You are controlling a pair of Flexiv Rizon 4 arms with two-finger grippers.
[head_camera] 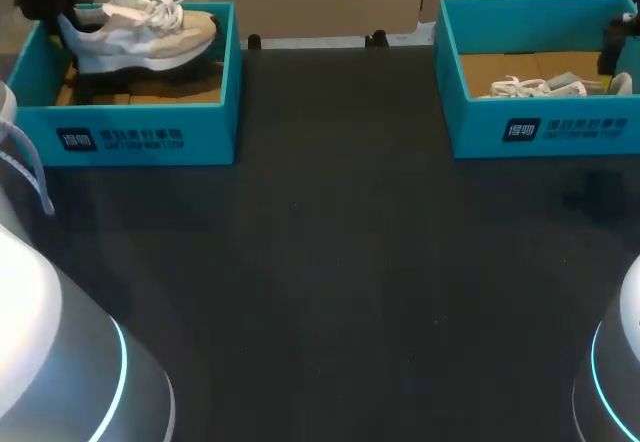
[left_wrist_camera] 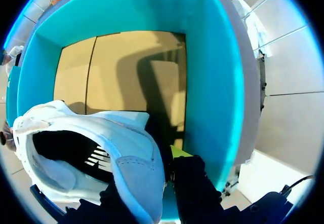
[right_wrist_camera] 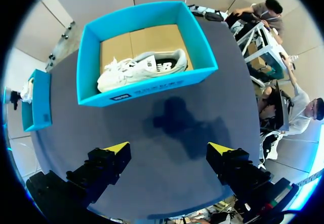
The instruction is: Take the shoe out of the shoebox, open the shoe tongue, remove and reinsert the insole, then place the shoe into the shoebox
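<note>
- Left end effector (left_wrist_camera: 150, 179): closed on the heel of the lifted shoe (left_wrist_camera: 96, 148). One yellow-tipped finger (left_wrist_camera: 178, 154) presses the outside of the heel. The other, dark finger sits on the opposite side, at the collar.
- Lifted shoe, left wrist view: pale grey-white upper with a padded collar around a dark opening and a smooth grey heel panel. Whether the insole is in place cannot be told.
- Lifted shoe, head view: roughly level, held by its heel with the toe pointing toward the middle of the surface (head_camera: 330, 262). It has white laces, a beige toe panel and a thick white sole. It hangs over the left shoebox (head_camera: 130, 132), its upper rising above the rim and its shadow falling on the floor beneath.
- Left shoebox: teal walls and a cardboard-brown floor, standing at the far left corner of the dark surface.
- Right end effector (right_wrist_camera: 168, 148): fingers spread wide and gripping nothing, poised above bare surface, well apart from the right shoebox (right_wrist_camera: 152, 84).
- Right shoebox: teal, at the far right of the surface. It holds a second shoe (right_wrist_camera: 142, 67), which is white and stands upright on the brown floor.
</note>
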